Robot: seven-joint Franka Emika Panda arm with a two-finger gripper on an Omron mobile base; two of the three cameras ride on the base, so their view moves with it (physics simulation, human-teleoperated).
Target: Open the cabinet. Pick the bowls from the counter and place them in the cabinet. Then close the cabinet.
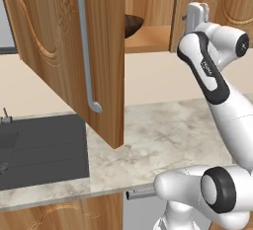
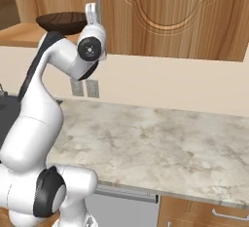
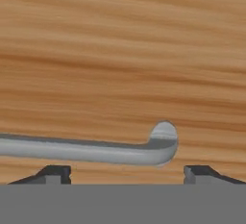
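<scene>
We are looking slightly down at the cabinet (image 1: 64,51), and its left door (image 1: 99,36) is swinging wide open toward us, the long grey handle (image 1: 85,46) running down its face and the top of the door cut off by the frame. Behind that door's edge, the dark wooden bowl (image 1: 132,25) is sitting on the cabinet shelf (image 1: 148,40), and we are seeing only half of it from the left base view; from the right base view the same bowl (image 2: 62,22) is showing its full rim, with the arm crossing just in front of it. We are not making out a second bowl anywhere; the open door is hiding much of the cabinet's inside.

The gripper (image 3: 127,172) is sitting right up against the right door (image 3: 120,50), its fingertips (image 3: 54,172) standing wide apart and gripping nothing. The curved end of the right door's handle (image 3: 158,148) is lying between them in the hand view, and whether it is touching either tip we cannot tell. From the base views the hand (image 1: 196,14) is raised at the door's lower edge, the fingers themselves hidden behind the wrist.

Below, the marbled counter (image 2: 160,138) is stretching under the cabinet, and the dark sink (image 1: 44,147) is sitting to its left, partly cut off.
</scene>
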